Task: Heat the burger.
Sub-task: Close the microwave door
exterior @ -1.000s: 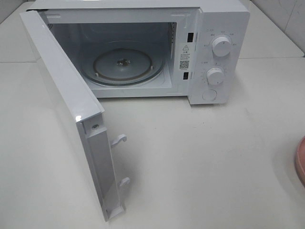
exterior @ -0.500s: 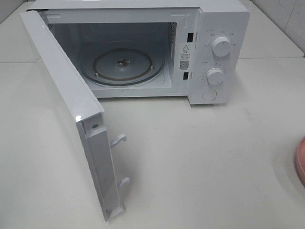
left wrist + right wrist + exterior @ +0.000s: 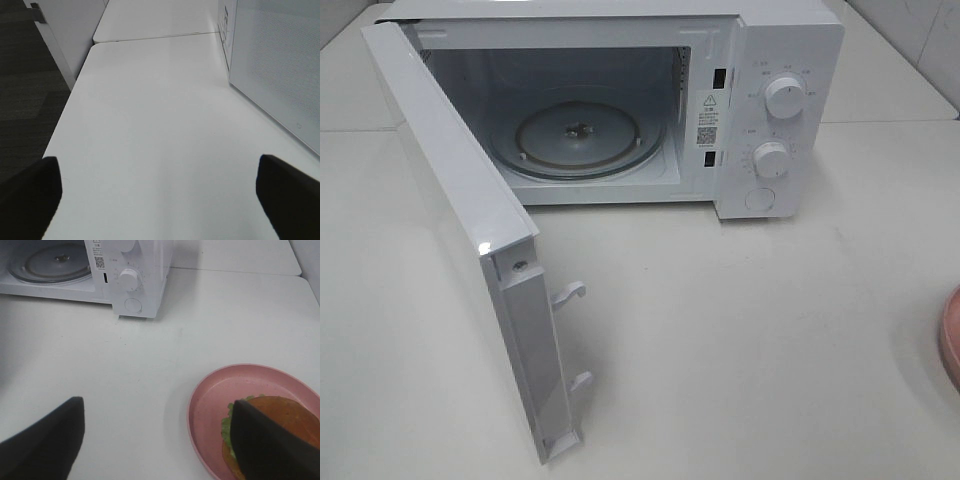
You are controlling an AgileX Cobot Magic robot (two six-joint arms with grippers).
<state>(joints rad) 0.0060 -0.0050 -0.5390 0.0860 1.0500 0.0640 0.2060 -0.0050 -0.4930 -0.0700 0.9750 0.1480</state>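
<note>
Look first at the white microwave [image 3: 620,100] at the back of the pale table [image 3: 740,350]: its door [image 3: 470,250] is swung wide toward the front left, and the cavity holds only the round glass turntable [image 3: 577,137], with nothing resting on it. Two knobs sit one above the other on the control panel [image 3: 775,125], with a round button under them. The burger [image 3: 272,432] is not in the oven; you will find it on the pink plate [image 3: 220,405], well apart from the microwave on the right side of the table. From the high camera only a sliver of that plate's rim [image 3: 950,340] shows at the right edge, and the burger itself is out of that view. In the right wrist view the burger lies toward the plate's near side, brown bun on top with green lettuce at its edge, partly hidden behind one dark finger. Your right gripper [image 3: 155,445] is spread wide above the table and plate, gripping nothing. Your left gripper [image 3: 155,187] is likewise spread wide and empty over bare table, with the outer face of the open door [image 3: 280,65] just beside it.
</note>
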